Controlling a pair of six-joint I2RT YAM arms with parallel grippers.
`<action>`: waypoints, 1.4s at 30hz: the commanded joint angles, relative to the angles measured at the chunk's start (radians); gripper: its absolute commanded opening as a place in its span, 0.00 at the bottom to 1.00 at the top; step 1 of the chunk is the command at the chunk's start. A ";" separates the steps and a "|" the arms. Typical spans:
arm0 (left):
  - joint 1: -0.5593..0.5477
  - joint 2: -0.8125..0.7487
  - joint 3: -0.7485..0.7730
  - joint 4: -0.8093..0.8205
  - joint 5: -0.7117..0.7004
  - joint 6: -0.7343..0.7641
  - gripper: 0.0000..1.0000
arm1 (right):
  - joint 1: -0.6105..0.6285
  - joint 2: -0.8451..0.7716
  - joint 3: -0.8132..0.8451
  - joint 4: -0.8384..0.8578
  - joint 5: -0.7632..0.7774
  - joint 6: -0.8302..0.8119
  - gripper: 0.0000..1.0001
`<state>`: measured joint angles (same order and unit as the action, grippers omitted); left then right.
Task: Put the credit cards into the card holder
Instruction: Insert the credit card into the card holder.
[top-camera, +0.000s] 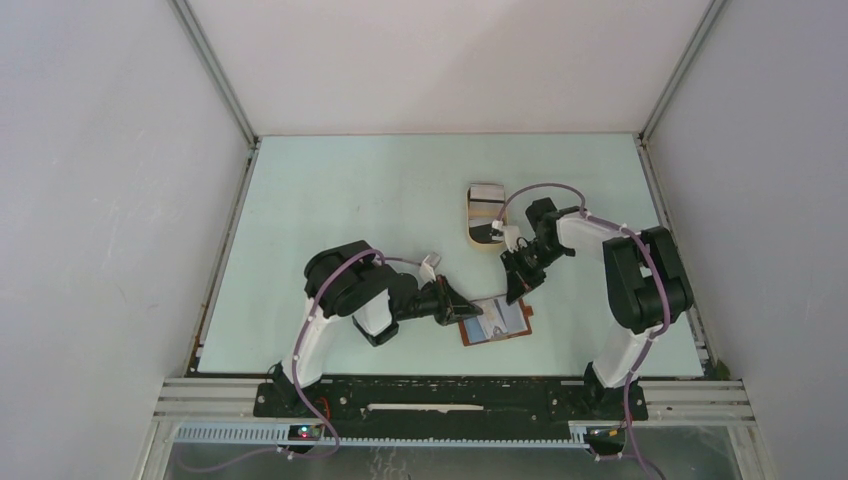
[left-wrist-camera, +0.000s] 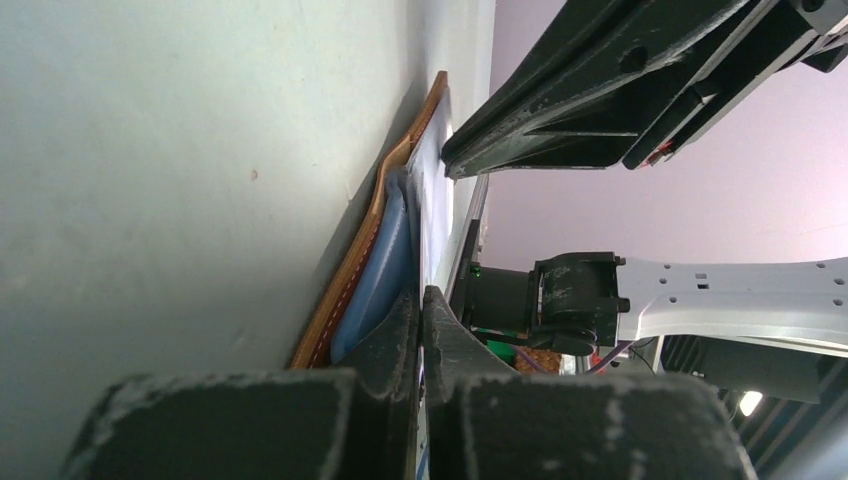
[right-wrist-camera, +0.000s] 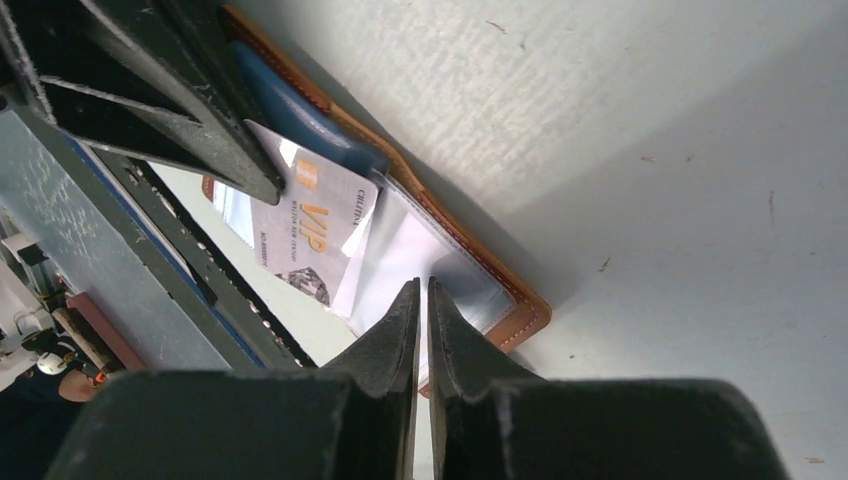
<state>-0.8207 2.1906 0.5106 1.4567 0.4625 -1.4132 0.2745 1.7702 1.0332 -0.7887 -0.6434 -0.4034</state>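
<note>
VIP card (right-wrist-camera: 315, 225) halfway in card holder (right-wrist-camera: 520, 315); my L pincer (left-wrist-camera: 421, 297) and R pincer (right-wrist-camera: 422, 290) closed; tray's (top-camera: 469, 215) credit cards (top-camera: 487, 192) left.

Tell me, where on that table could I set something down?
Bare table lies between the left wall and the left arm, and along the back wall behind the tan tray. It is crowded at the near right, where the left gripper and right gripper meet over the card holder.
</note>
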 joint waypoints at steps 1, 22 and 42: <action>0.012 0.035 0.026 -0.086 0.032 0.009 0.04 | 0.002 0.020 0.036 -0.005 0.035 0.006 0.12; 0.016 -0.037 0.003 -0.272 0.078 -0.033 0.00 | -0.006 0.013 0.041 -0.004 0.010 0.019 0.13; 0.023 -0.081 0.080 -0.524 0.114 0.016 0.00 | 0.009 0.030 0.043 -0.001 0.004 0.016 0.14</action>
<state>-0.7990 2.0926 0.5896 1.1252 0.5591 -1.4040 0.2775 1.7901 1.0428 -0.7933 -0.6292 -0.3912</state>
